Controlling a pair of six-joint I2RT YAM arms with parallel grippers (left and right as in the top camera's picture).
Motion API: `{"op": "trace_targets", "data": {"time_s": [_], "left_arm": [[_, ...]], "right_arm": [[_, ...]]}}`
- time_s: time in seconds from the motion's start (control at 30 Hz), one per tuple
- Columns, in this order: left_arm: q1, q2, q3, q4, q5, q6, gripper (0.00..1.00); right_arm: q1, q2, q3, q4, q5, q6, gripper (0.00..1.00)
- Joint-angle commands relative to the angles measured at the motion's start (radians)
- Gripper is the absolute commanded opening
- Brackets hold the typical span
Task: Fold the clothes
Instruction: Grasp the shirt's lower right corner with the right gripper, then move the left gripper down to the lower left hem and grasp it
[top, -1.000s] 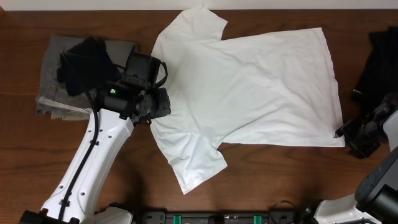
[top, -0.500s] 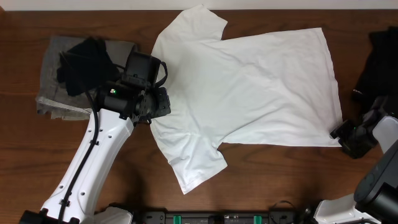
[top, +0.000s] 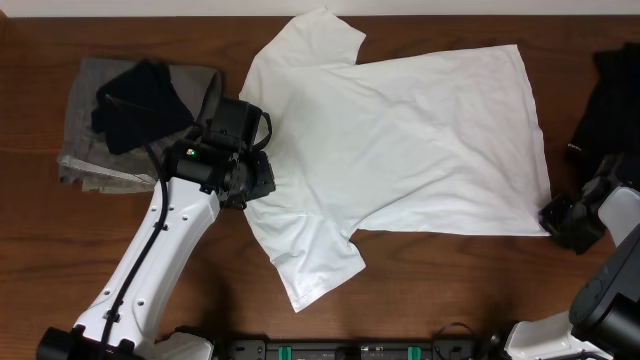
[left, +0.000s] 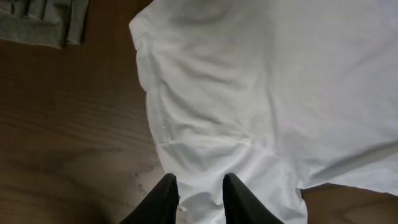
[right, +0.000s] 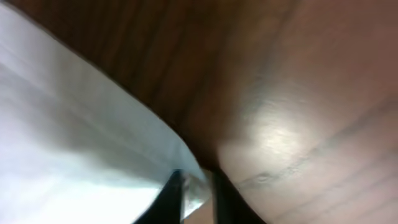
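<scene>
The clothes, a plain white T-shirt (top: 400, 140), lie spread flat on the wooden table with the neck end to the left and the hem to the right. My left gripper (top: 262, 180) sits at the shirt's left edge between the sleeves. In the left wrist view its fingers (left: 200, 186) stand narrow, with the white cloth (left: 249, 93) below them and nothing pinched between them. My right gripper (top: 552, 215) is at the hem's front right corner. The right wrist view shows it (right: 198, 186) shut on that corner of the shirt (right: 74, 143).
A folded grey cloth (top: 85, 150) with a black garment (top: 140, 105) on top lies at the left, close behind my left arm. Another black garment (top: 610, 100) lies at the right edge. Bare wood (top: 450, 290) runs along the front.
My right gripper has shut on the hem corner. My left arm has shifted a little to the right and nearer the front edge.
</scene>
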Motion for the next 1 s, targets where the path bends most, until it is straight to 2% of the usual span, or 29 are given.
{"op": "trace_targets", "data": {"time_s": [0.0, 0.27, 0.43, 0.5, 0.6, 0.7, 0.83, 0.97], "left_arm": [[0.004, 0.005, 0.0, -0.012, -0.016, 0.006, 0.27], [0.003, 0.005, -0.023, -0.065, 0.003, -0.01, 0.27], [0.003, 0.005, -0.127, -0.071, 0.148, -0.007, 0.27], [0.003, 0.005, -0.166, -0.072, 0.225, 0.026, 0.27], [0.002, 0.005, -0.215, -0.107, 0.335, 0.139, 0.27], [0.002, 0.005, -0.246, -0.156, 0.35, 0.208, 0.28], [-0.011, 0.005, -0.312, -0.143, 0.424, 0.266, 0.42], [-0.058, 0.005, -0.381, -0.067, 0.436, 0.272, 0.54]], "right_arm": [[-0.006, 0.007, -0.01, -0.005, 0.105, 0.039, 0.01], [-0.016, 0.007, -0.01, 0.017, 0.094, 0.039, 0.01], [-0.016, 0.007, -0.01, 0.034, 0.093, 0.04, 0.01], [-0.016, 0.007, -0.01, 0.041, 0.089, 0.04, 0.01], [-0.016, 0.007, -0.01, 0.044, 0.084, 0.04, 0.01], [-0.016, 0.007, -0.01, 0.044, 0.074, 0.04, 0.01], [-0.016, 0.007, -0.01, 0.045, 0.072, 0.04, 0.02], [-0.016, 0.007, -0.01, 0.048, 0.07, 0.04, 0.04]]}}
